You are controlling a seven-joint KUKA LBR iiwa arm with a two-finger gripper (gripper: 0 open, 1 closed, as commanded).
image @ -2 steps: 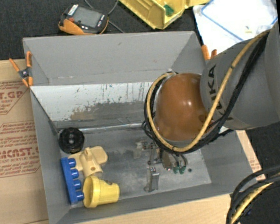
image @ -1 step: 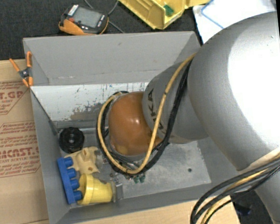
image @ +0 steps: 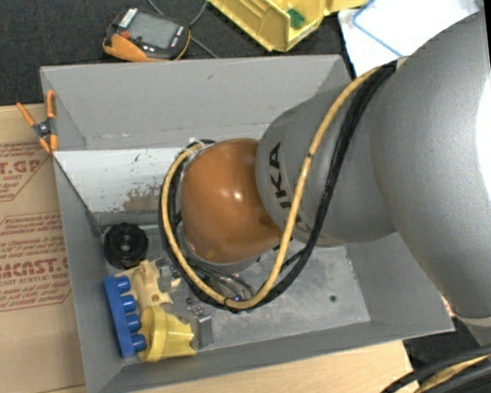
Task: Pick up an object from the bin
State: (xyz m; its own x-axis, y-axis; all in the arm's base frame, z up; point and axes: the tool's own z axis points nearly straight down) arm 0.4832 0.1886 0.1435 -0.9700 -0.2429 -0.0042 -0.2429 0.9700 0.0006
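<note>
The likeliest candidates lie in the bin's (image: 198, 91) 8 o'clock corner: a cream plastic piece (image: 152, 281) nearest the wrist, a yellow lump (image: 166, 338) just beside it at its 6 o'clock, and a blue toothed block (image: 122, 315) standing along the left wall, touching or nearly touching both. A black round part (image: 125, 244) sits apart at the cream piece's 11 o'clock. The hand is underneath the orange wrist cover (image: 219, 198), whose 7 o'clock edge faces this cluster. I cannot tell how far open the hand is, or whether it has hold of anything. To do the pick well, I judge it best to settle on one piece only, probably the cream one. The descent should be straight and kept off the left wall. The close should come only once the blue block and yellow lump are clear of the grip, since such crowded pieces could wedge or get dragged along. The looped cables (image: 172, 235) should also stay free of the block's teeth. The cover and the arm (image: 382, 158) mask the bin's middle and much of its 2 o'clock side. A small grey bit (image: 204, 328) by the yellow lump is hard to identify.
</note>
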